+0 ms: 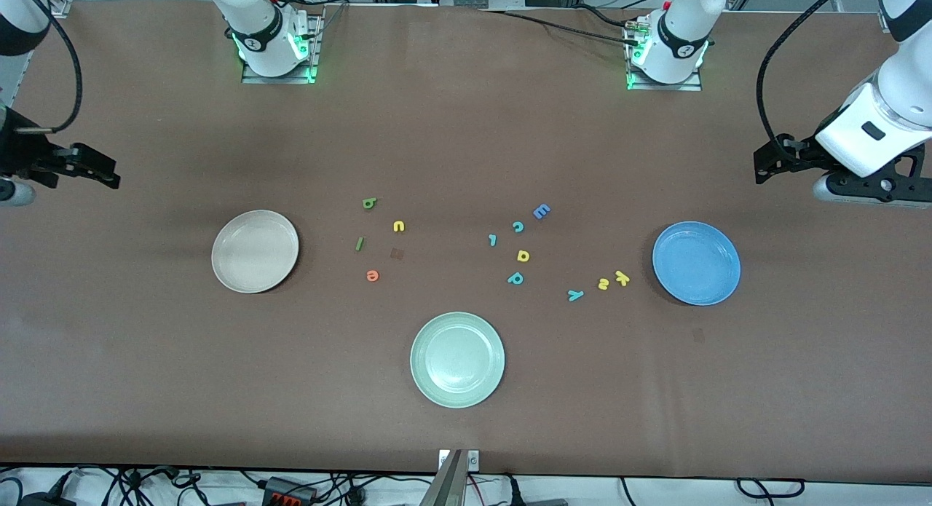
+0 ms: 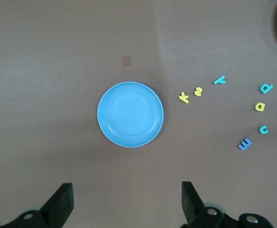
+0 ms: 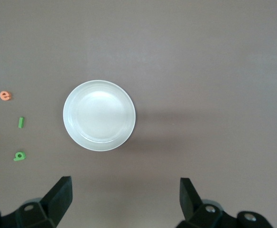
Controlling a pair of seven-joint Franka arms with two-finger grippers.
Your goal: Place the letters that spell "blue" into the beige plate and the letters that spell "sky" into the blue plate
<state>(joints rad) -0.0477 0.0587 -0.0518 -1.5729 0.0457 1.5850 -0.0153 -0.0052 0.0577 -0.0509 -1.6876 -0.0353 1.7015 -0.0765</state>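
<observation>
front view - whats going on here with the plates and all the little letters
Nothing is being handled at this moment. Both arms have open grippers, the left gripper up above the blue plate, the right gripper above the beige plate. Both plates are empty. The letters for "blue" and "sky" lie loose on the table between the plates.

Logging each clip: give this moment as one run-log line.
stage: start | left gripper: open, waiting | right gripper: open, moving | beige plate: empty | blue plate: empty
</observation>
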